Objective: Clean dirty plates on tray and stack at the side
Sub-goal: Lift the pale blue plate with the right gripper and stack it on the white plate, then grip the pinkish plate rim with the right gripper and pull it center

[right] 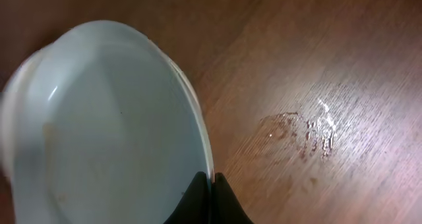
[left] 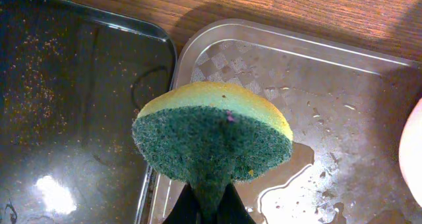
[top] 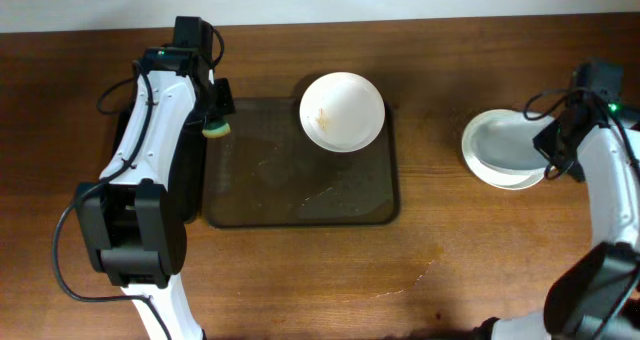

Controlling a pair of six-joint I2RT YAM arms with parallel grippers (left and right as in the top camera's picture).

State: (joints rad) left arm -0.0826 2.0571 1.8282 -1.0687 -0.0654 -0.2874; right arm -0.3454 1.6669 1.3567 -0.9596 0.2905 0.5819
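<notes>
A white plate with brown smears [top: 342, 111] sits in the far right corner of the grey-brown tray [top: 300, 195]; its edge shows in the left wrist view [left: 415, 158]. My left gripper [top: 217, 120] is shut on a yellow-green sponge [left: 212, 135] over the tray's left rim [left: 198, 46]. My right gripper [top: 551, 145] is shut on the rim of a faintly bluish plate [top: 503, 140], which I hold tilted over another white plate [top: 512, 179] on the table at the right. In the right wrist view the jaws [right: 211, 184] pinch that plate's rim [right: 105, 125].
A smaller black tray [left: 66, 105] lies left of the grey-brown tray, under my left arm. Water pools on the grey-brown tray [left: 297, 178]. Wet patches mark the wooden table [right: 303, 128] beside the plates.
</notes>
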